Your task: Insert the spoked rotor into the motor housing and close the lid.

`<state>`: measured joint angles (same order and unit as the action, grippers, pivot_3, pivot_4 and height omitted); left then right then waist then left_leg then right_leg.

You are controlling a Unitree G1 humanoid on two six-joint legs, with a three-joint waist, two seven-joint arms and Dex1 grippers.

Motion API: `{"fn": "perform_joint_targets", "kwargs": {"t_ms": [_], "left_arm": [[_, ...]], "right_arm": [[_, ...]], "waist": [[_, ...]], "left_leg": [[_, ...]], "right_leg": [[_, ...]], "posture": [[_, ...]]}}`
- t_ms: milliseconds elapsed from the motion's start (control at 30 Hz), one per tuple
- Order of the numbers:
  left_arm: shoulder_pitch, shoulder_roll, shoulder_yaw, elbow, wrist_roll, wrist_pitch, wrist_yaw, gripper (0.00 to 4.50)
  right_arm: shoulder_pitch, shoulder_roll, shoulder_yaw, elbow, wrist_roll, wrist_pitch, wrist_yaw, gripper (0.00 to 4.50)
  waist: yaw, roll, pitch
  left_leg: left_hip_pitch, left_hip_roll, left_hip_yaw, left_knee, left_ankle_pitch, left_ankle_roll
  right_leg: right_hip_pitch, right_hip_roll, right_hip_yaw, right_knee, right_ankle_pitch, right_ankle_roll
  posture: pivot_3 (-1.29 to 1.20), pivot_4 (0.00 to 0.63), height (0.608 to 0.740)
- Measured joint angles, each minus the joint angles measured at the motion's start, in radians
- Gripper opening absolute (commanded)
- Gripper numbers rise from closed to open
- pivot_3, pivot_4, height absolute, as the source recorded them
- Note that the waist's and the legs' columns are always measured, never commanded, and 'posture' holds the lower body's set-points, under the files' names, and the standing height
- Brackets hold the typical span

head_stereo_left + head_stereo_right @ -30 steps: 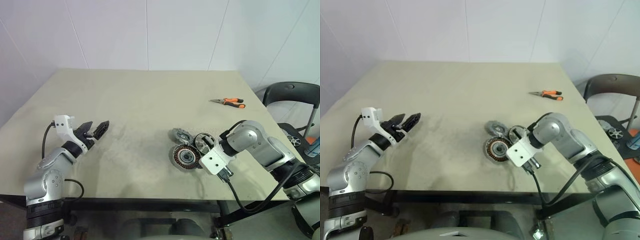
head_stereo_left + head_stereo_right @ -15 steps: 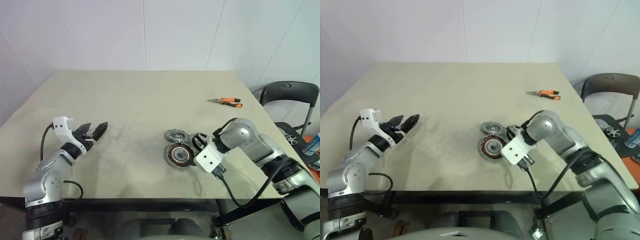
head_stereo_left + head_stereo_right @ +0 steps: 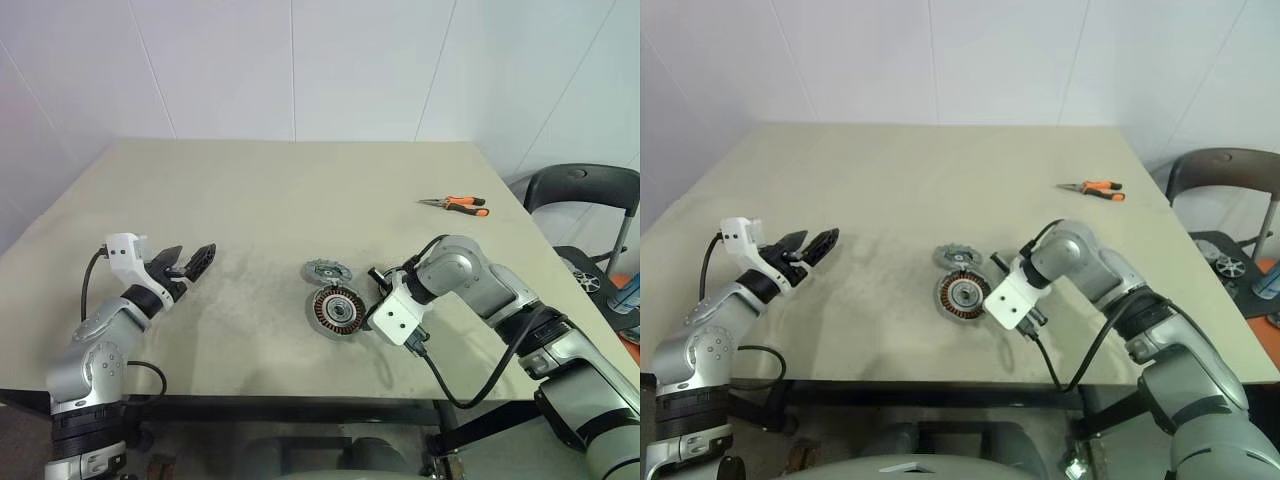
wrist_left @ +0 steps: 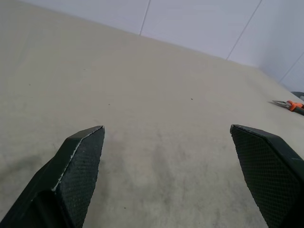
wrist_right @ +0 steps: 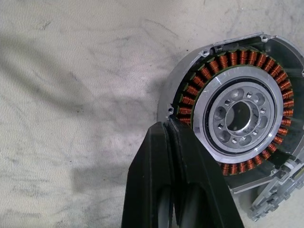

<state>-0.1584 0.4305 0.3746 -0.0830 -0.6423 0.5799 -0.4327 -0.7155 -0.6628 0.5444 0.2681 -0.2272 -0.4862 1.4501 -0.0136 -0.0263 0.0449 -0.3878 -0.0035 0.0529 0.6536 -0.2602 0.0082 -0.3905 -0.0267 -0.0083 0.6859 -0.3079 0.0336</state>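
Right gripper (image 5: 172, 124) pressed together at the motor housing (image 5: 240, 114) rim (touching), lid (image 3: 327, 271) just behind, left gripper (image 4: 173, 152) spread wide

On the table (image 3: 300, 200), just right of centre near the front edge: motor housing (image 3: 333, 311); directly behind it and touching or nearly so, lid (image 3: 326, 271). Immediately right of the housing, right gripper (image 5: 167, 127), tips pressed together against the housing's rim. Far right toward the back, well apart from the rest: pliers (image 3: 456, 205). At the left edge, well apart from the housing: left gripper (image 3: 189, 262), raised above the tabletop. Beyond the table's right side: chair (image 3: 580, 200).
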Motion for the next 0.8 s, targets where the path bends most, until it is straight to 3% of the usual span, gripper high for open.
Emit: {"fn": "perform_joint_targets", "kwargs": {"t_ms": [333, 467, 800], "left_arm": [[-0.006, 0.001, -0.002, 0.000, 0.000, 0.000, -0.001, 4.50], [-0.014, 0.001, -0.006, 0.002, 0.001, 0.000, -0.002, 4.50], [-0.015, 0.002, -0.006, 0.004, 0.002, 0.000, -0.007, 4.50]], "right_arm": [[0.001, -0.003, -0.001, -0.019, 0.031, 0.087, 0.004, 0.05], [0.001, -0.003, -0.007, -0.020, 0.033, 0.066, -0.026, 0.94], [-0.003, -0.005, -0.011, -0.020, 0.028, 0.076, -0.042, 0.94]], "waist": [[0.001, 0.000, 0.000], [0.000, 0.000, 0.000], [0.000, 0.000, 0.000]], "left_leg": [[-0.001, 0.000, 0.000, 0.000, 0.000, 0.000], [-0.001, 0.000, 0.000, 0.000, 0.000, 0.000], [-0.001, 0.000, 0.000, 0.000, 0.000, 0.000]], "right_leg": [[-0.001, 0.000, 0.000, 0.000, 0.000, 0.000], [-0.001, 0.000, 0.000, 0.000, 0.000, 0.000], [-0.001, 0.000, 0.000, 0.000, 0.000, 0.000]], "posture": [[0.00, 0.000, 0.740], [0.00, 0.000, 0.740], [0.00, 0.000, 0.740]]}}
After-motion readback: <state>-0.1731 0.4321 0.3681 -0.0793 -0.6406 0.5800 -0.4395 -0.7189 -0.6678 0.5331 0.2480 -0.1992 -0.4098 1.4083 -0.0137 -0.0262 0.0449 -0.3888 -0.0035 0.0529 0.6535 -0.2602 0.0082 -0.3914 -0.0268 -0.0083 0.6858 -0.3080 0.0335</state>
